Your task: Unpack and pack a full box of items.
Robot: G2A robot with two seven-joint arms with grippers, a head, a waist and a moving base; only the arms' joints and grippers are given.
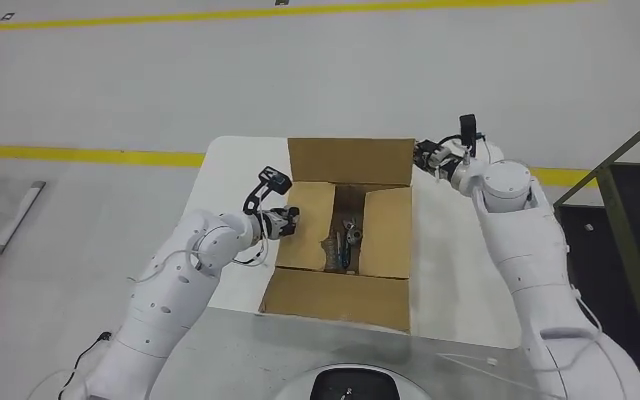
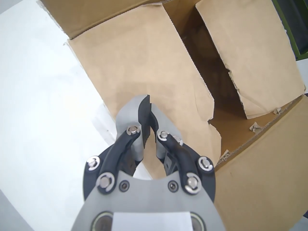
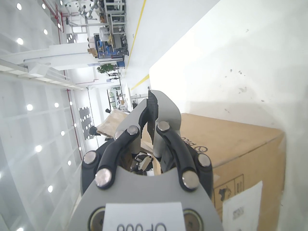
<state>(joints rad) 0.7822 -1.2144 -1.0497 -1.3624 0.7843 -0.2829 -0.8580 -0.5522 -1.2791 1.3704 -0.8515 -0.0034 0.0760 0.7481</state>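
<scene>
A brown cardboard box (image 1: 345,290) stands in the middle of the white table (image 1: 450,290), its side flaps leaning inward over the opening. Down in the opening lie several grey and dark items (image 1: 344,245), too small to name. My left gripper (image 1: 291,220) is shut and holds nothing; its tips (image 2: 147,99) rest over the box's left side flap (image 2: 144,61). My right gripper (image 1: 422,154) is also shut and holds nothing, and it hovers by the box's far right corner. In the right wrist view the fingertips (image 3: 152,98) sit beside the box's outer wall (image 3: 235,150).
A dark metal frame (image 1: 600,215) stands off the table's right side. Yellow floor lines (image 1: 100,155) run behind the table. Bare table surface lies to the left of the box (image 2: 36,97) and to its right.
</scene>
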